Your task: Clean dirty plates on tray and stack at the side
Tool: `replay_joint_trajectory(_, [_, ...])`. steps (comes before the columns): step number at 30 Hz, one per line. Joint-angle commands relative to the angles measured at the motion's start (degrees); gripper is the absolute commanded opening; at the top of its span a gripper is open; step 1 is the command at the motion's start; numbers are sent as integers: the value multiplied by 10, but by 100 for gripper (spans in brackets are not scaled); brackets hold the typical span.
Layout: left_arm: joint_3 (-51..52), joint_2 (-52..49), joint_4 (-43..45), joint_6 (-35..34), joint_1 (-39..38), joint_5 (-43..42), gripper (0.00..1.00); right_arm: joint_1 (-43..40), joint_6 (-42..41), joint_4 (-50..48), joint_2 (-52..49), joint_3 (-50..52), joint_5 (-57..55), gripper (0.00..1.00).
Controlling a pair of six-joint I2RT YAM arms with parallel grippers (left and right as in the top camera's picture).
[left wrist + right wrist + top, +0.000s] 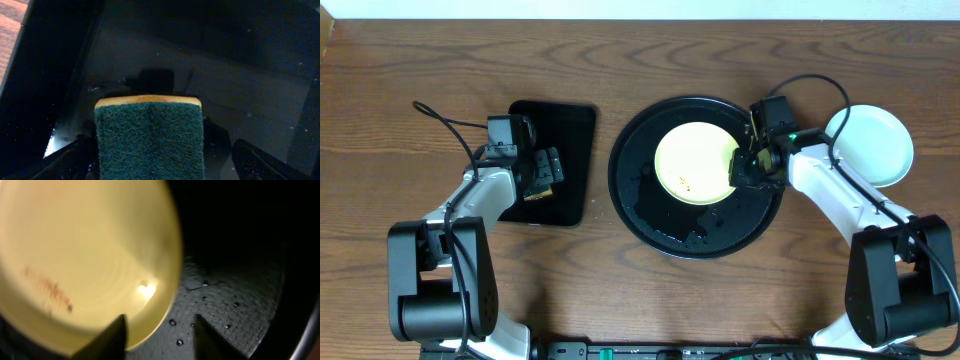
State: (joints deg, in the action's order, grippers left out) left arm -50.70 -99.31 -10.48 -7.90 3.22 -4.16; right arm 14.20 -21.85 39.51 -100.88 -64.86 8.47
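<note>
- My right gripper [757, 165] sits at the right rim of the yellow plate [695, 162], fingers parted and pinching nothing (the rim just overlaps one fingertip in the wrist view).
- The plate lies flat in the round tray [630, 205], to the left of those fingers, and shows brownish smears.
- My left gripper [542, 172] clamps the sponge [150, 135] over the rectangular tray [570, 125], well apart from the plate.
- I judge the sponge must travel rightward to reach the plate, while my right arm is the nearer one.
</note>
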Motion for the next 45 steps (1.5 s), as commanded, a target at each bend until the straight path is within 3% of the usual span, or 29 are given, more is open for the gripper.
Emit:
replay_joint_trajectory(1, [-2,-1,-2,-1,2,1,91,-12,226,-5,5,-53,42,55])
replay_joint_trajectory(7, [-2,-1,-2,-1,2,1,91,-15,352,-113,-24,-54,1,52])
replay_joint_trajectory(13, [-2,-1,-2,-1,2,1,91,-15,356,-180,-101,-54,-1,50])
replay_joint_trajectory(16, [-2,-1,-2,-1,2,1,91,-15,356,-178,-108,-54,0,40])
replay_joint_trajectory(24, [-2,-1,-2,-1,2,1,91,-14,343,-171,-126,-48,-1,36])
replay_joint_trajectory(26, [-2,-1,-2,-1,2,1,91,-14,343,-179,-137,-48,-1,28])
replay_joint_trajectory(28, [-2,-1,-2,-1,2,1,91,-14,340,-180,-129,-53,-1,1])
replay_joint_trajectory(29, [-2,-1,-2,-1,2,1,91,-14,334,-176,-125,-56,-1,1])
replay_joint_trajectory(37, [-2,-1,-2,-1,2,1,91,-24,196,-70,11,-65,-1,1])
replay_joint_trajectory(43, [-2,-1,-2,-1,2,1,91,-52,-17,-29,16,-40,-1,1])
replay_joint_trajectory(45, [-2,-1,-2,-1,2,1,91,-52,-31,-45,14,-23,-2,1])
